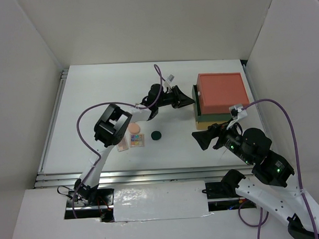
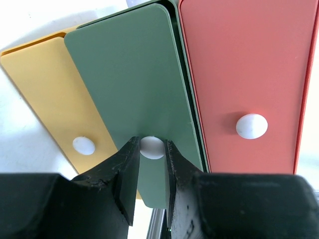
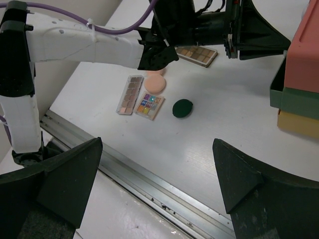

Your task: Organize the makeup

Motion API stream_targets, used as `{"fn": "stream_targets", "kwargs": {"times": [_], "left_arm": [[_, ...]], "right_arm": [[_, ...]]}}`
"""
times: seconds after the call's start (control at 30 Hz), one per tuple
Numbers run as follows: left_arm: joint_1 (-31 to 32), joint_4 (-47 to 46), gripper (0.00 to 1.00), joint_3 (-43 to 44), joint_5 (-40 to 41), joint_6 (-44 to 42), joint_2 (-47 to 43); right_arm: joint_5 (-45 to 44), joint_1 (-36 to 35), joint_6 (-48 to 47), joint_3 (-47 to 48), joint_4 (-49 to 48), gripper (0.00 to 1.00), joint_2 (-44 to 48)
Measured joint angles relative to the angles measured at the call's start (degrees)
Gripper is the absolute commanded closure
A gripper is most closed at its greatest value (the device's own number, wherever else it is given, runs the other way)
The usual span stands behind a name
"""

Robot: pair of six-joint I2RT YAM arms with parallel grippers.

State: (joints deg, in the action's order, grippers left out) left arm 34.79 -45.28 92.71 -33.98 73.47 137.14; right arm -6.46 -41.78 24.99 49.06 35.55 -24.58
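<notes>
Left hand (image 2: 151,145) outstretched, pinching knob (image 2: 152,149) of green drawer (image 2: 129,74), right hand (image 3: 157,144) splayed above table (image 3: 224,114)

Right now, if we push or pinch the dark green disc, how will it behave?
The dark green disc lies flat, so a push probably slides it rather than rolls it. Its low profile likely leaves little edge to pinch. Matte, rounded look hints it is soft and light; unconfirmed.
</notes>
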Motion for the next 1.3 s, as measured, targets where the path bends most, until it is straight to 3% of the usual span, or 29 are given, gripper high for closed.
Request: {"fn": "stream_targets", "kwargs": {"times": [0.67,1.0,1.07,1.1,1.3], "left_arm": [[-4.66,1.6,0.72,-9.53,-0.9,-3.02,-6.86],[-6.29,2.8,0.64,-11.32,-0.81,-4.57,-9.09],[-6.45,2.82,0.55,-11.87,-0.79,-4.66,-9.2],[-6.54,2.82,0.44,-12.26,-0.74,-4.68,-9.25],[-6.8,4.46,0.06,-15.72,-0.04,-6.19,-11.87]], "right_arm": [[-0.07,0.0,0.0,0.0,-0.02,0.0,0.0],[-0.15,0.0,0.02,0.0,-0.02,0.0,-0.09],[-0.13,0.02,0.0,0.0,-0.02,0.0,-0.11],[-0.15,0.0,0.02,0.0,-0.02,0.0,-0.11],[-0.17,0.0,0.0,0.0,-0.02,0.0,-0.13]]}}
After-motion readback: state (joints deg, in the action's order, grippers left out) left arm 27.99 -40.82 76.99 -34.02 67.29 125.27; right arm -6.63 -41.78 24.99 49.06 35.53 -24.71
